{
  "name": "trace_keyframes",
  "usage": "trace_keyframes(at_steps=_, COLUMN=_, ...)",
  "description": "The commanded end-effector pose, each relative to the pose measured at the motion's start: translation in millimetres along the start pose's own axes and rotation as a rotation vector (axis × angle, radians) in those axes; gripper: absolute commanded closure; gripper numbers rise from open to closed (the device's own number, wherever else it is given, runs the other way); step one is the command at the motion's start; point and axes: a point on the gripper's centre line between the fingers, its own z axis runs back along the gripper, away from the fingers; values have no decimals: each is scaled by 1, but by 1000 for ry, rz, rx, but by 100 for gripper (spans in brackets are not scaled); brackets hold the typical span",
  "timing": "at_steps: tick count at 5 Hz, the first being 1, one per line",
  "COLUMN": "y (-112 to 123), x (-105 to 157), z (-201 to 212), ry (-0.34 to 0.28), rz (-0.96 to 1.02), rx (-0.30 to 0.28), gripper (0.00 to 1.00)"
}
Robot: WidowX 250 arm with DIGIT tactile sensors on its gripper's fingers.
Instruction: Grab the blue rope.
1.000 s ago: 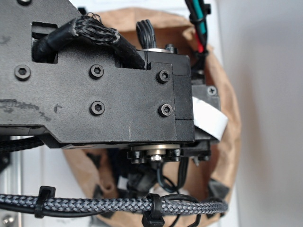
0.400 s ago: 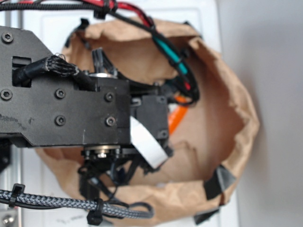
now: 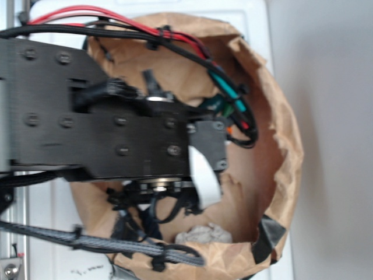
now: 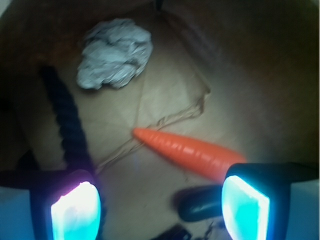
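Observation:
In the wrist view the blue rope (image 4: 66, 120), dark and twisted, runs down the left of the bag floor and passes behind my left fingertip (image 4: 76, 212). My gripper (image 4: 160, 210) hangs open above the floor, with the dark green toy cucumber between its glowing pads. An orange toy carrot (image 4: 187, 151) lies diagonally just ahead of the right fingertip (image 4: 246, 207). In the exterior view the arm fills the bag mouth and hides the rope and the gripper.
A crumpled grey-white wad (image 4: 115, 52) (image 3: 204, 234) lies at the far side of the floor. A dark green toy cucumber (image 4: 200, 202) rests beside the right finger. The brown paper bag's walls (image 3: 285, 146) ring everything closely.
The arm has dropped deeper into the bag and shifted right in the exterior view. The grey wad now shows at the bag's near side, and the carrot is hidden there.

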Motion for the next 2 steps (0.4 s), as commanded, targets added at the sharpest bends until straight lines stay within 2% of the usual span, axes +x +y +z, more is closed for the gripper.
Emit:
trace_keyframes(at_steps=1, y=-2, x=-1, z=-15, ry=15, rz=-98, rx=61, gripper=0)
trace_keyframes(at_steps=2, y=-9, x=-9, z=-14, ry=9, rz=-172, rx=10, gripper=0)
